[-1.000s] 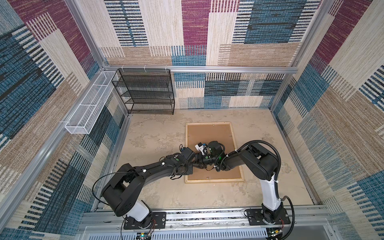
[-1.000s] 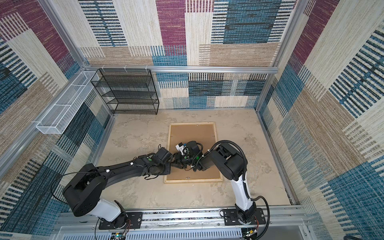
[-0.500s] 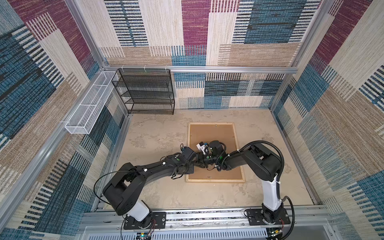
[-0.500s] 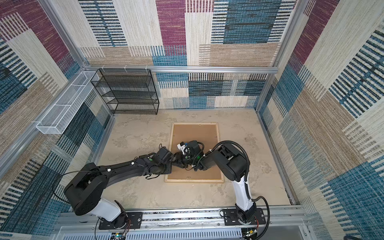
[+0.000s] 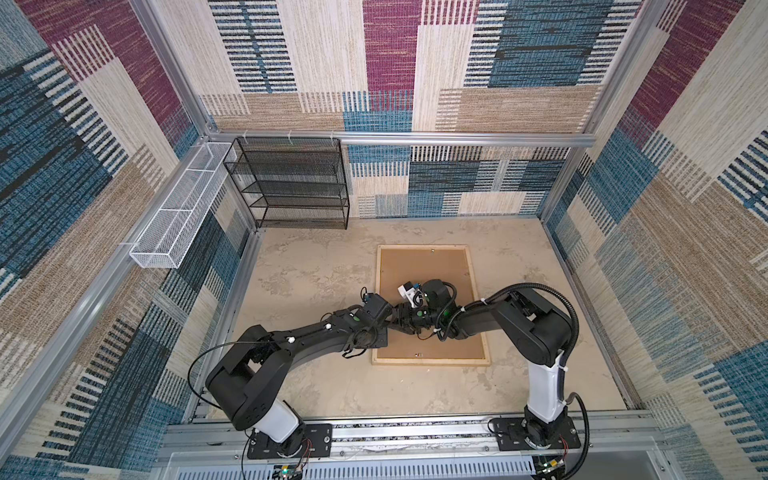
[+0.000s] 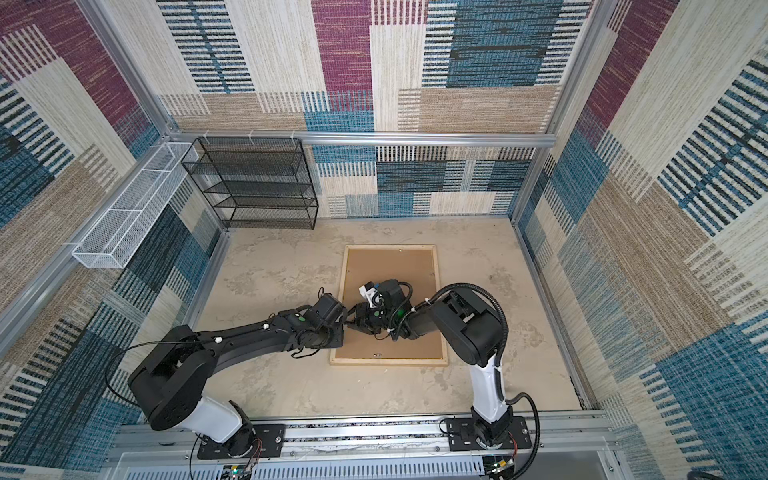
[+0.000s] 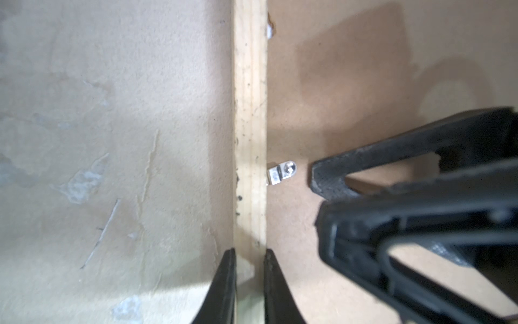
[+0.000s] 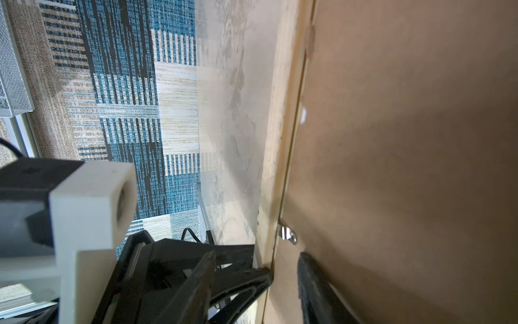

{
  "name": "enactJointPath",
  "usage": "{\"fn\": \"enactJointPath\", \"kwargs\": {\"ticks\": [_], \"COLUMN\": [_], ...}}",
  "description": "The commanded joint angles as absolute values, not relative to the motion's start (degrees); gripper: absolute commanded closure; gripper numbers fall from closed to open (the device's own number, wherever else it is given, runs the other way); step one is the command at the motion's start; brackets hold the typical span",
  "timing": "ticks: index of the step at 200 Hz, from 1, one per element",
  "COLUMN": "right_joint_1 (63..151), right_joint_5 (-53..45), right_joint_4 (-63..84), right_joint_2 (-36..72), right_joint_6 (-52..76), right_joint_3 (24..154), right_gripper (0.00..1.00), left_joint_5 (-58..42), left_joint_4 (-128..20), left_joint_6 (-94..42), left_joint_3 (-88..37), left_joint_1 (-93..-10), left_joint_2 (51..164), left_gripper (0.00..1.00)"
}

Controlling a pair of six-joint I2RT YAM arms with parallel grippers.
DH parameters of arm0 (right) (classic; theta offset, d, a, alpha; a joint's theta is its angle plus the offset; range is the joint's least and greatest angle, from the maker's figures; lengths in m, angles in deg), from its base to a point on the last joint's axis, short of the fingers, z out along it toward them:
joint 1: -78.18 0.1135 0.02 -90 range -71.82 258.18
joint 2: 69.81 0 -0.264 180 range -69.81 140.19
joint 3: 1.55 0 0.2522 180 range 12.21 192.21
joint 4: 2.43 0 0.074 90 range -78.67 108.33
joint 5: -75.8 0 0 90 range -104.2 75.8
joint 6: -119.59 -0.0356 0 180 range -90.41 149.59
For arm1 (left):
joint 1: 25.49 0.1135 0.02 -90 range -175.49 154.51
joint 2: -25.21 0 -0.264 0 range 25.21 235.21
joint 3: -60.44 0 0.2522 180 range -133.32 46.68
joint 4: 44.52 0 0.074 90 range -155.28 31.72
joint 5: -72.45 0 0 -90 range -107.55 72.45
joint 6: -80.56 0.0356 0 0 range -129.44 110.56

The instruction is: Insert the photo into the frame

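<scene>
My left gripper pinches the pale wooden picture frame's left rail; right gripper gapes empty. Slipping off that silver metal tab could jolt the frame.

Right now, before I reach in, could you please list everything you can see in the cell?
frame: one, pale wood, flat on the table, right of centre
backing board: one, brown, inside the frame
clips: at least three, silver, along the board's edges
shelf rack: one, black wire, back left on the table
basket: one, white mesh, on the left wall rail
table: one, mottled beige
left gripper: one, black, clamped on the frame's left rail
right gripper: one, black, open above the backing board beside a clip
</scene>
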State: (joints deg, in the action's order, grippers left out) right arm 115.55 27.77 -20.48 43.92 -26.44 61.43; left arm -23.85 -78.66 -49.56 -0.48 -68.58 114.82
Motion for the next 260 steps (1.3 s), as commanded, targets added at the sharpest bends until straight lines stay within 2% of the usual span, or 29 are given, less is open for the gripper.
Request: {"fn": "enactJointPath", "kwargs": {"ticks": [1, 81, 141, 204, 260], "right_joint_1": [115.54, 115.58, 116.58, 118.7, 116.76], "right_joint_5": [26.68, 27.46, 26.92, 28.16, 29.21], "right_joint_4": [-17.59, -16.47, -12.02, -13.0, -15.73], "right_joint_2": [44.4, 46.35, 47.25, 49.54, 48.6], "right_joint_6": [-25.52, -25.18, -23.13, -24.06, -24.11], "right_joint_3": [61.52, 63.45, 64.95, 66.75, 66.89], "right_gripper": [0.5, 0.5, 0.5, 0.5, 0.49], "left_joint_5": [-19.78, -20.44, -19.67, -16.92, -18.25], "left_joint_4": [-80.96, -81.35, -80.89, -79.57, -79.68], "left_joint_6": [-48.22, -47.74, -47.23, -46.34, -45.79], "left_joint_3": [-0.32, -0.25, -0.29, -0.99, -0.55], "left_joint_1": [-68.74, -68.74, -68.74, -68.91, -68.36], "left_joint_2": [114.78, 112.87, 113.97, 115.95, 116.1], "left_gripper": [0.81, 0.78, 0.89, 0.92, 0.93]}}
